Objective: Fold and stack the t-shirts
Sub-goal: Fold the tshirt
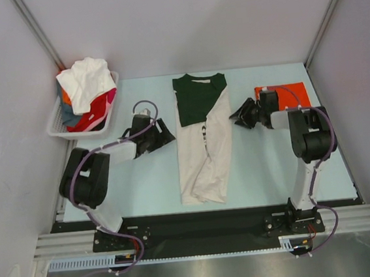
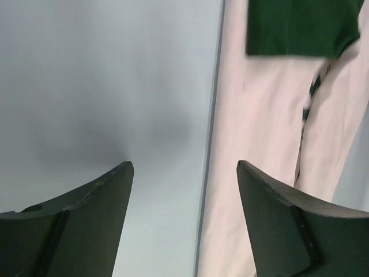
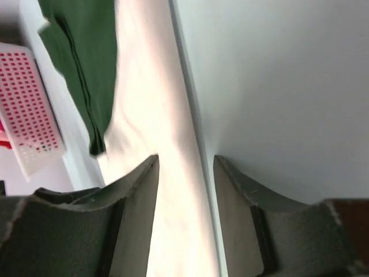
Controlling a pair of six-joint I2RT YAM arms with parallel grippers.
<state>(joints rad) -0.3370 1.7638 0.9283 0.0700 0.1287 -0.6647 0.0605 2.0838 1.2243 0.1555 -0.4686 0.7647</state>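
Folding the cream t-shirt (image 1: 203,137); lengthwise fold looking done.
Left gripper (image 1: 169,135) is hanging wide beside it, right gripper (image 1: 235,117) narrower, both empty; a crosswise fold is looking next.

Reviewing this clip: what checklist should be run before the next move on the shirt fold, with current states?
1. Left gripper open and empty: ok.
2. Right gripper open, nothing held: ok.
3. Cream and dark green t-shirt folded lengthwise: ok.
4. Its lower end flat: not ok, the layers lie uneven.
5. Folded orange-red t-shirt ready as stack base: ok, though partly hidden behind the right arm.
6. White basket emptied: not ok, shirts are piled inside.
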